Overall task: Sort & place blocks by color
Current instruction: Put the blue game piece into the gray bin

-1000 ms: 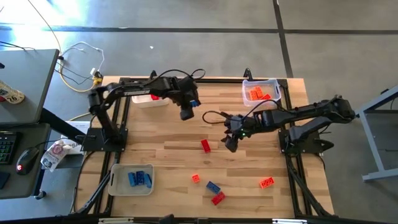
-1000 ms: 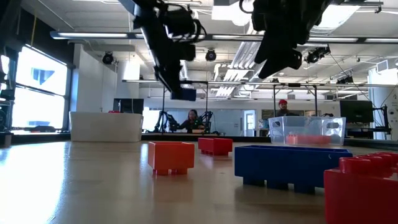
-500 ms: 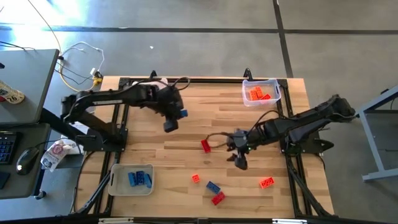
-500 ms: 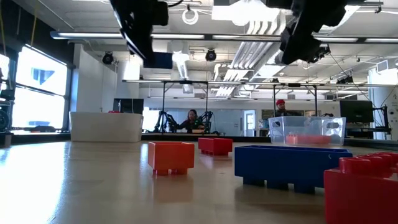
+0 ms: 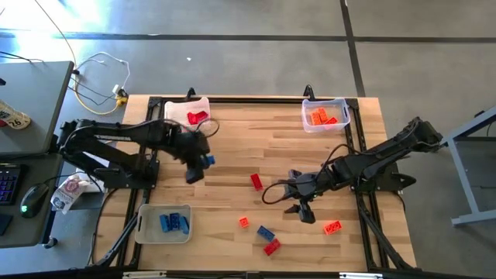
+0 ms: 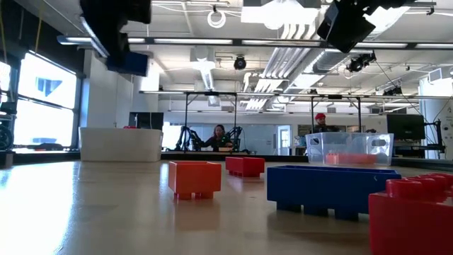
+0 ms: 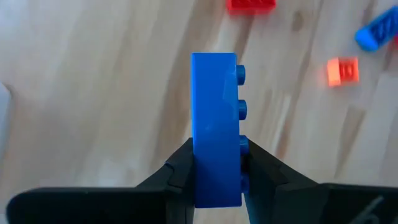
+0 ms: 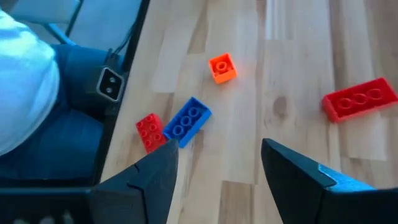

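Nearest, low view: red block (image 6: 414, 212) at the right edge, blue block (image 6: 331, 188) beside it, small orange block (image 6: 195, 178) further left, another red block (image 6: 245, 166) behind.
Same blocks from above: small orange block (image 5: 243, 222), blue block (image 5: 266, 232) and red block (image 5: 271, 247) grouped near the front edge; wider orange block (image 5: 332, 228) off to their right, seen only here.
Right gripper (image 5: 302, 211): above the table between the loose blocks, fingers (image 8: 297, 171) spread apart, nothing between them.
Right wrist view only: a seated person's leg and white sleeve (image 8: 28, 81) past the table's edge.
Left gripper (image 5: 191, 172): over the left half of the table, clamped on a blue brick (image 7: 215, 155); studs visible only in the left wrist view.
Front-left tray (image 5: 146, 229): holds blue blocks.
Mid-table: lone red block (image 5: 256, 181).
Far-left tray (image 5: 175, 111): red block inside.
Far-right clear tray (image 5: 339, 105): orange blocks inside.
Beyond the table, low view only: two people (image 6: 218, 137) in the room behind.
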